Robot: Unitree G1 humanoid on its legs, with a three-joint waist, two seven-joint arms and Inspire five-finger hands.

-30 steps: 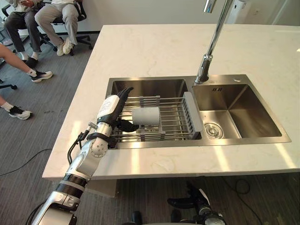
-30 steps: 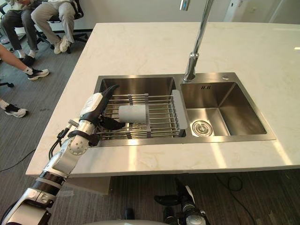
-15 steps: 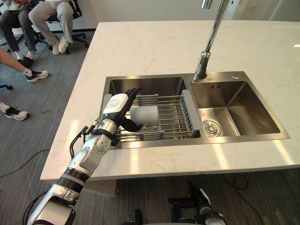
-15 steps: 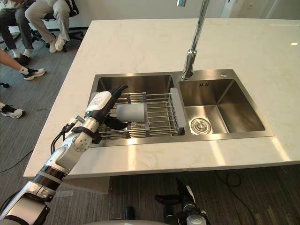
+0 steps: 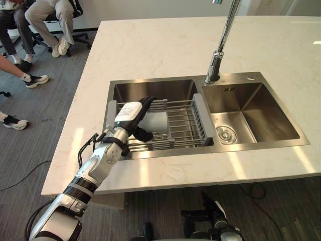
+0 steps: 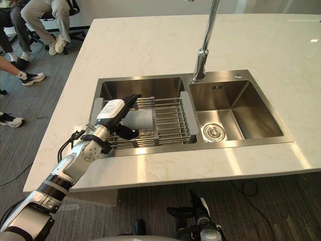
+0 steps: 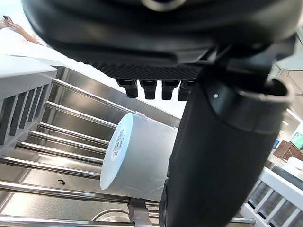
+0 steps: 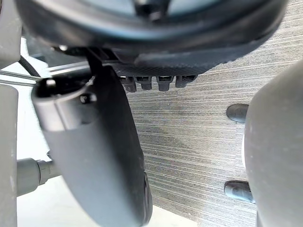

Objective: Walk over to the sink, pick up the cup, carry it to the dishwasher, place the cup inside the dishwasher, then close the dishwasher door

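Note:
A pale grey cup (image 5: 157, 122) lies on its side on the wire drying rack (image 5: 183, 120) set across the left basin of the steel sink (image 5: 150, 89). My left hand (image 5: 129, 112) reaches in from the counter's front edge and is open. Its straight fingers stretch over the cup's left end, and the thumb sits by the cup's near side. In the left wrist view the cup (image 7: 142, 163) lies just past the thumb (image 7: 213, 156), flat end toward the camera. My right hand (image 8: 94, 156) hangs low over the carpet, fingers relaxed.
The right basin (image 5: 251, 108) with its drain lies beside the rack, and a tall faucet (image 5: 219, 50) rises behind the divider. The pale stone countertop (image 5: 160, 45) surrounds the sink. People sit on chairs (image 5: 45, 20) at the far left over grey carpet.
My left hand has moved right and forward, from beside the cup's left end to over it. The camera has tilted a little, shifting the whole scene.

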